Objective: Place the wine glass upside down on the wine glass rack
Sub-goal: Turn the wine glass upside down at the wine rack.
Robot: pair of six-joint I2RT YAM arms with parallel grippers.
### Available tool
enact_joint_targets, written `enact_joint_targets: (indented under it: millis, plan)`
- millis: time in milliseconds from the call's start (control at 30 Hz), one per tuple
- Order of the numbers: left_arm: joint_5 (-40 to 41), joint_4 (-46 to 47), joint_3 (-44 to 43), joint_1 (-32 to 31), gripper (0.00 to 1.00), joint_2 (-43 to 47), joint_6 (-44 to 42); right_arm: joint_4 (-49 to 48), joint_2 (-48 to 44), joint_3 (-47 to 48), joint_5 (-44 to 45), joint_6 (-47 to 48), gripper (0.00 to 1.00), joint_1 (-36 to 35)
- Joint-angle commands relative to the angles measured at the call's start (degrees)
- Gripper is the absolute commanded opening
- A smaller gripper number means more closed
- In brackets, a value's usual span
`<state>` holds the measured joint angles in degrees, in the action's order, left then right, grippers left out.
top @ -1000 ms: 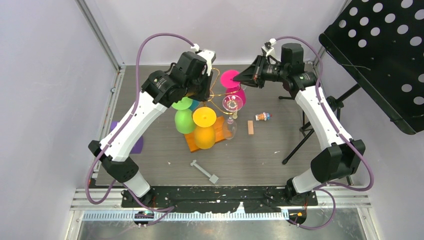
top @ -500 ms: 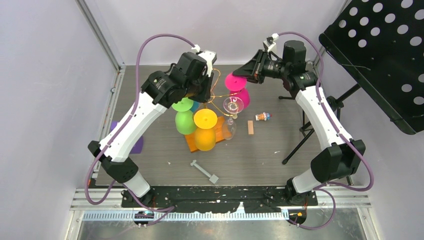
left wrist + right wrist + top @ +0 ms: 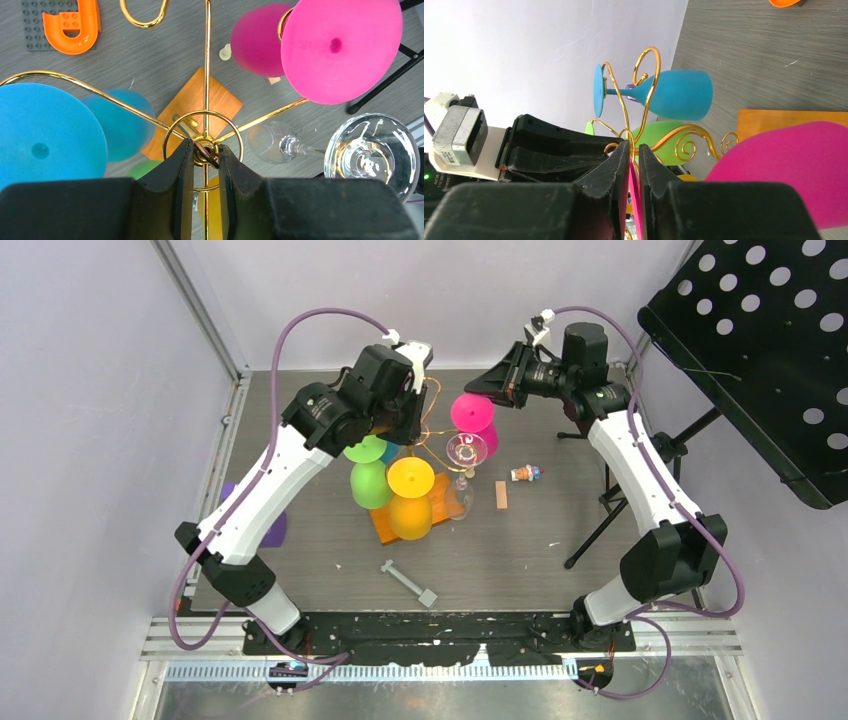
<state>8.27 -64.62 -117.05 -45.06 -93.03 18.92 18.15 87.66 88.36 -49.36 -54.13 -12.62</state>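
The pink wine glass (image 3: 470,412) hangs foot-up at the back right of the wine glass rack (image 3: 430,430). In the left wrist view a gold arm's loop curls round the stem between the foot (image 3: 340,47) and the bowl (image 3: 257,40). My right gripper (image 3: 634,147) is open by a narrow gap, with the thin rim of the pink foot between its fingers. My left gripper (image 3: 205,147) is shut on the gold hub at the top of the rack's stem, above the orange base (image 3: 215,100). From above, the left gripper (image 3: 405,423) and the right gripper (image 3: 487,397) face each other across the rack.
Blue (image 3: 45,135), green (image 3: 368,480), yellow (image 3: 410,477) and clear (image 3: 466,448) glasses hang on other arms. A wooden block (image 3: 501,496), a small toy (image 3: 525,473) and a grey bar (image 3: 408,583) lie on the table. A black perforated stand (image 3: 770,340) rises at the right.
The pink glass has shifted slightly right and settled against the rack. The right gripper's fingers have parted a little around its foot, and the wrist has risen slightly. The left arm has stayed put.
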Motion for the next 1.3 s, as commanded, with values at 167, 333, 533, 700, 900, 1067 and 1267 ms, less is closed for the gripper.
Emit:
enact_joint_targets:
  millis: [167, 333, 533, 700, 900, 1067, 1267]
  plan:
    - [-1.47, 1.49, 1.79, -0.21, 0.21, 0.56, -0.28, -2.25, 0.13, -0.32, 1.41, 0.90, 0.14, 0.20]
    - [-1.28, 1.68, 2.27, -0.25, 0.21, 0.92, -0.47, -2.25, 0.32, -0.22, 1.46, 0.72, 0.09, 0.22]
    - [-1.50, 1.76, 2.30, -0.21, 0.21, 0.79, -0.42, -2.88, 0.05, 0.23, 1.57, -1.15, 0.05, 0.38]
    - [-1.59, 1.87, 2.27, -0.21, 0.20, 0.81, -0.38, -6.01, -1.09, 0.11, 1.60, -4.16, 0.06, 1.00]
    - [-1.81, 1.87, 2.36, -0.21, 0.19, 0.92, -0.29, -7.52, -1.11, 0.62, 2.12, -6.20, 0.05, 2.54]
    - [-2.09, 1.96, 2.29, -0.24, 0.18, 0.83, -0.37, -9.64, -0.14, 0.56, 3.01, -8.30, 0.05, 2.67]
    - [-2.32, 1.91, 2.08, -0.25, 0.18, 0.73, -0.37, -10.76, 1.34, 0.81, 3.65, -8.69, 0.06, 2.57]
